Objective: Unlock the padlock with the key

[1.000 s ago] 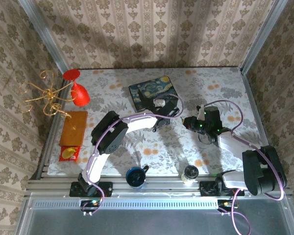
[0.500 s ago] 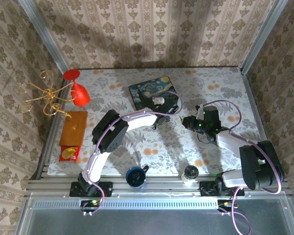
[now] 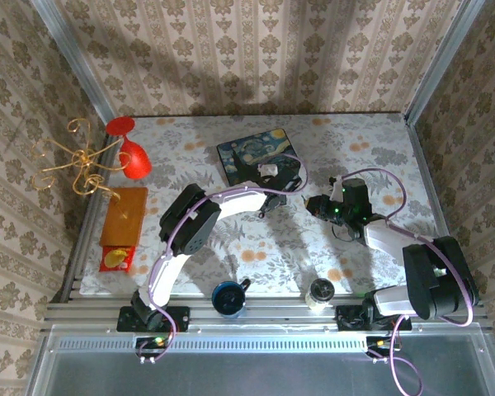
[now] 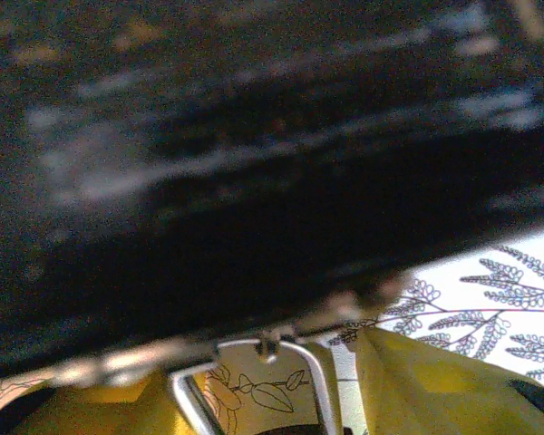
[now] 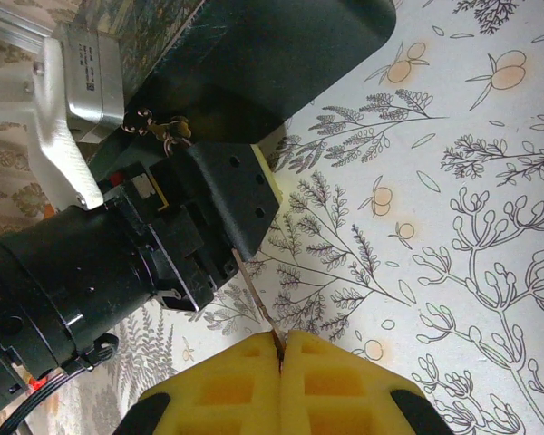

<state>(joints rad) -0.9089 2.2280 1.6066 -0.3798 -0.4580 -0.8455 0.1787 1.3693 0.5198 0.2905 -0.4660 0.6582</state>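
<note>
Right wrist view: key pinched, lock not yet reached

The right hand [image 5: 281,355] is closed on a thin metal sliver, seemingly the key [image 5: 258,304], aimed at the left hand [image 5: 227,195] beside the dark blue box [image 5: 254,54]. From the left wrist, the padlock [image 4: 186,394] shows its silvery shackle between yellow fingers [image 4: 435,390]; I cannot tell whether they clamp it. Key and lock are apart above the tabletop [image 5: 453,227], so inserting and turning seem left.
</note>
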